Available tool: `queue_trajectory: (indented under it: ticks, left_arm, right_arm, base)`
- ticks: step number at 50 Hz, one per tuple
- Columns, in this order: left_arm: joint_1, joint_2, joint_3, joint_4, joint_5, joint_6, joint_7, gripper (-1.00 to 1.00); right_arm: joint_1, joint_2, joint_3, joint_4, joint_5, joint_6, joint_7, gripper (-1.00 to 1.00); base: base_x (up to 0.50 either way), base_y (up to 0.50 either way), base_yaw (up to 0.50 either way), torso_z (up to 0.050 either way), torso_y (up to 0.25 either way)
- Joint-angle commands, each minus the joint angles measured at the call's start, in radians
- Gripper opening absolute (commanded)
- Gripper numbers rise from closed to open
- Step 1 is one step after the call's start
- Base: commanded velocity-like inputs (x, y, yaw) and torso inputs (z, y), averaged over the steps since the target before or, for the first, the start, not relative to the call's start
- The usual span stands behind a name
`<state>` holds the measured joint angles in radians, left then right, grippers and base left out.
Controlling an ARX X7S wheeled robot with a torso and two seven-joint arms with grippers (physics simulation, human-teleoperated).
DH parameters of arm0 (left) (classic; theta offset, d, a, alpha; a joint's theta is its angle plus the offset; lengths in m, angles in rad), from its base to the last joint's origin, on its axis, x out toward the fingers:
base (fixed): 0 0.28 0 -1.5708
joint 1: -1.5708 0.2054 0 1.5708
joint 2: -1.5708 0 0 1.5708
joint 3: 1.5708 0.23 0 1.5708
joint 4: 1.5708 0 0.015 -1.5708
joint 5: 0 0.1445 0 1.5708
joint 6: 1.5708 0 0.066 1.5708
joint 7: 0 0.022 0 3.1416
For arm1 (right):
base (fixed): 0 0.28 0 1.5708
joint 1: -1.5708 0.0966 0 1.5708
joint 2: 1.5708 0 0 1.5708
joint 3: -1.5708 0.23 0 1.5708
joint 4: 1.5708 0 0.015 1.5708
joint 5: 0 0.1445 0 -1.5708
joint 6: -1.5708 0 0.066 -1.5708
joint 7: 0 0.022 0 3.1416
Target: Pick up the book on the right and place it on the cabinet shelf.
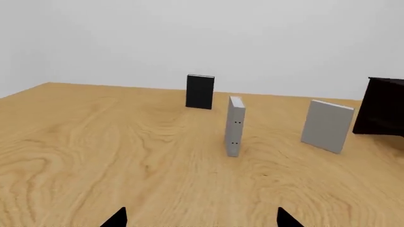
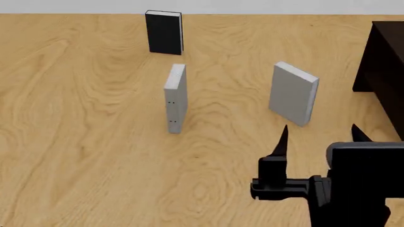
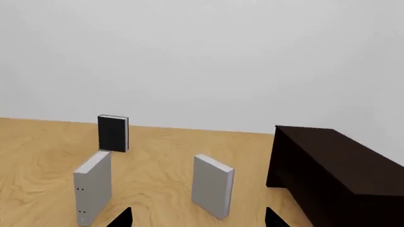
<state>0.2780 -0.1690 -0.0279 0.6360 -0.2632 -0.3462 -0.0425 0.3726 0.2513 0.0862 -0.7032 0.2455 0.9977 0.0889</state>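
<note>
The right gripper (image 2: pixel 319 135) is seen nearest in the head view, at about 5 o'clock. Its two black fingers (image 2: pixel 281 140) are spread wide apart, and nothing is held between them. The tips point up the wooden table (image 2: pixel 75 142) toward the book (image 2: pixel 293 93).

The book is found just past the tips, at about 2 o'clock. It is plain light grey and stands upright on the table. It is not touched by the fingers. In the right wrist view the same book (image 3: pixel 213 186) is seen between the two finger tips, but farther off.

To its left, at about 11 o'clock, a dotted book (image 2: pixel 175 98) is stood upright, with small dark dots on its spine. The two grey books are well apart.

Farther back, at 12 o'clock, a black book (image 2: pixel 164 32) is stood near the wall.

At 3 o'clock, the dark cabinet (image 2: pixel 383 66) is seen at the edge, near the book.

Only two tips of the left gripper (image 1: pixel 202 220) are shown, in the left wrist view. They are wide apart, with nothing between them.
</note>
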Motion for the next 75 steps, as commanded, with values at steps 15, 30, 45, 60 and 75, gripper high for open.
queue_trajectory:
  ticks: [15, 30, 45, 60, 75]
  left_arm:
    - [0.014, -0.028, 0.017, 0.059, -0.042, -0.031, -0.011, 1.00]
    - [0.013, -0.039, 0.024, 0.059, -0.056, -0.032, -0.016, 1.00]
    - [-0.002, -0.050, 0.027, 0.065, -0.079, -0.049, -0.025, 1.00]
    - [-0.005, -0.057, 0.033, 0.054, -0.087, -0.039, -0.029, 1.00]
    - [0.009, -0.063, 0.035, 0.050, -0.090, -0.017, -0.035, 1.00]
  right_arm:
    - [0.082, 0.046, -0.012, -0.048, 0.034, 0.084, -0.012, 1.00]
    - [0.081, 0.056, -0.033, -0.056, 0.037, 0.083, -0.010, 1.00]
    - [0.080, 0.060, -0.030, -0.062, 0.048, 0.090, -0.008, 1.00]
    - [0.098, 0.056, -0.043, -0.043, 0.052, 0.104, 0.004, 1.00]
    - [0.094, 0.055, -0.049, -0.046, 0.065, 0.108, 0.003, 1.00]
  base:
    - [0.26, -0.27, 0.00, 0.000, 0.000]
    - [0.34, -0.16, 0.00, 0.000, 0.000]
    - [0.35, 0.00, 0.00, 0.000, 0.000]
    - [0.35, -0.04, 0.00, 0.000, 0.001]
    - [0.05, -0.09, 0.00, 0.000, 0.001]
